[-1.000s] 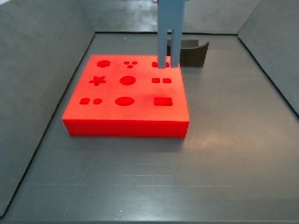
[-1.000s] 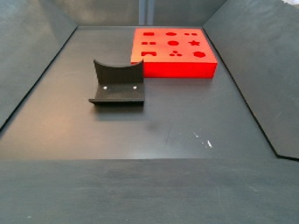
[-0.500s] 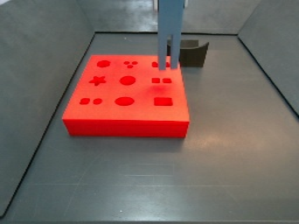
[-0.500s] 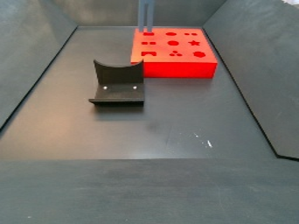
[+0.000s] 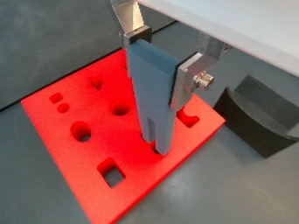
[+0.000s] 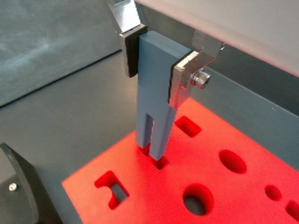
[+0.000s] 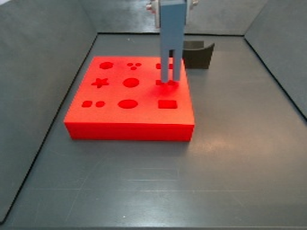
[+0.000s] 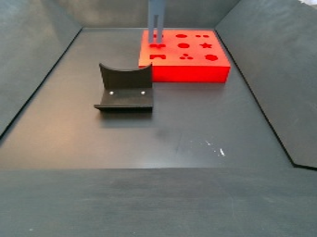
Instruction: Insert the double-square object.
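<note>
My gripper point(image 5: 163, 59) is shut on the double-square object point(image 5: 158, 101), a tall blue-grey bar with a forked lower end; it also shows in a wrist view point(image 6: 158, 68). The bar point(image 7: 171, 40) hangs upright over the red block point(image 7: 144, 94), which has several shaped holes. Its two prongs stand at the double-square hole point(image 7: 168, 84) in the middle row, right side. In a wrist view the prong tips point(image 6: 153, 156) meet that hole; how deep they sit I cannot tell. In one side view the gripper is above the frame.
The fixture point(image 7: 198, 54) stands on the floor behind the red block, and shows in a side view point(image 8: 124, 88) and a wrist view point(image 5: 263, 114). Grey walls enclose the dark floor point(image 7: 240, 153). The red block point(image 8: 186, 74) lies near the far wall.
The bar has moved from over the back row of holes forward to the middle row and come lower. The gripper stays shut on it.
</note>
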